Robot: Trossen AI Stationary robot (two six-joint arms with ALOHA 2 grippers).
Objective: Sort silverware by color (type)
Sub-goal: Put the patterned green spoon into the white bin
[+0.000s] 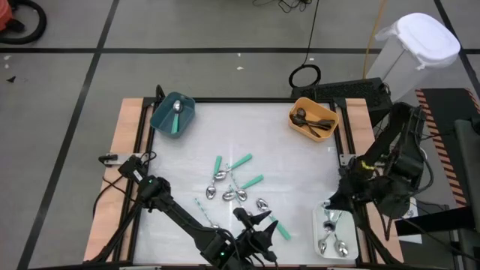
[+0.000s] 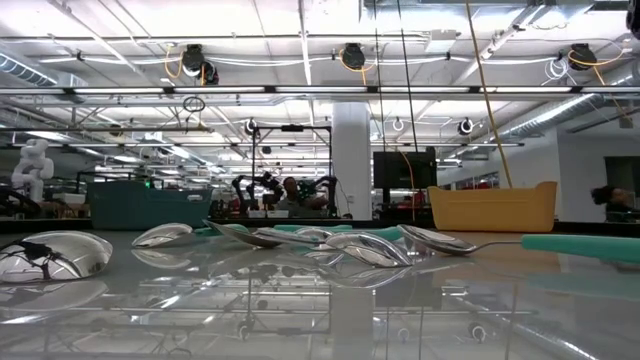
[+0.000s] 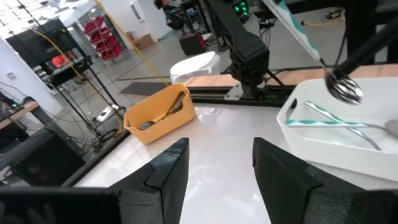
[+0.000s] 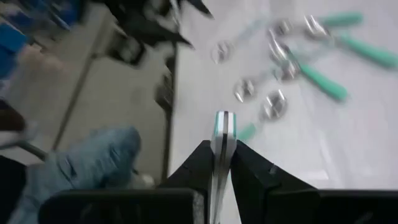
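Seven spoons lie loose mid-table, four with teal handles; the teal bin holds one, while the orange bin and white bin each hold a few. The left gripper, fingers spread and empty, hovers beside the pile, and the right gripper pinches a striped teal-and-white spoon over the white bin. It's a glossy white table in a big open lab.

The white table carries scattered silverware and three bins.

Silverware: silver & teal-handled spoons scattered mid-table, others in teal, orange, white bins.
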